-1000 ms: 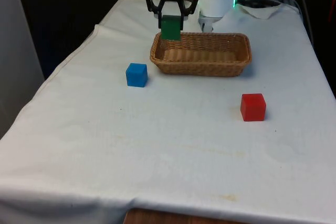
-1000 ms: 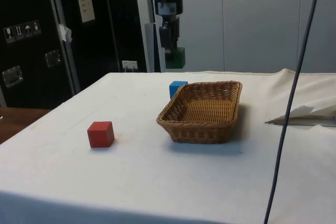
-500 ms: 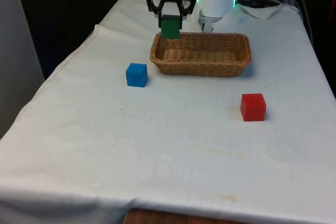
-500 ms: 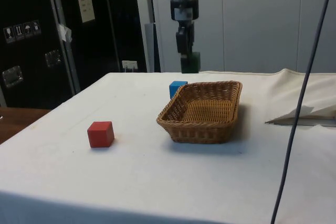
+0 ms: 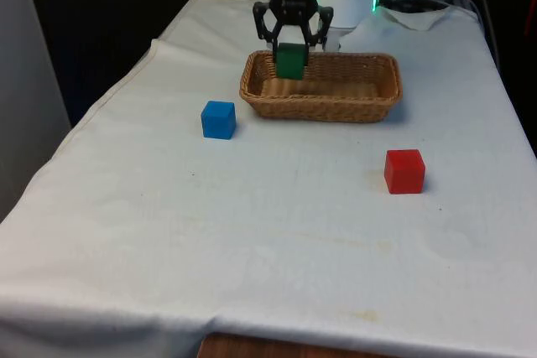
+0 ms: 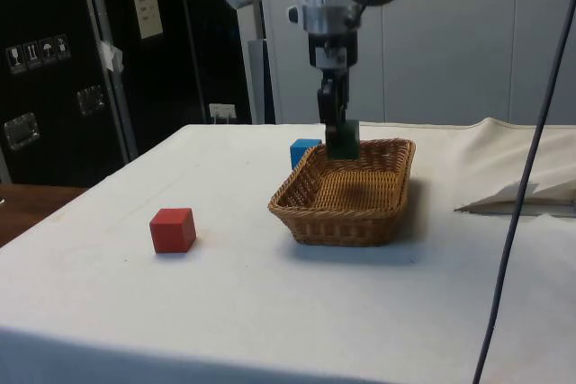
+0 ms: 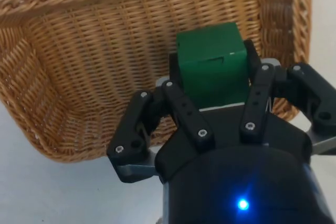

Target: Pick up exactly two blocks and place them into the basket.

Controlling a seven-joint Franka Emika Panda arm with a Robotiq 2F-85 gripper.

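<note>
A black two-finger gripper (image 5: 290, 54) clamps a green block (image 5: 290, 61) between its closed fingers and holds it above the wicker basket (image 5: 382, 98), towards the end of the basket on the front view's left. In the wrist view the green block (image 7: 212, 64) sits squarely between the fingers (image 7: 178, 106) with the basket's woven floor (image 7: 94, 77) directly beneath it, inside the rim. The side view puts the gripper (image 6: 340, 137) low, with the block about level with the basket's rim (image 6: 310, 173). The drop looks to call for nothing but a straight release, since the basket lies right under the block. A blue block (image 5: 218, 119) waits on the white cloth (image 5: 252, 232) just beside the basket, while a red block (image 5: 404, 171) sits well apart, nearer the front edge.
</note>
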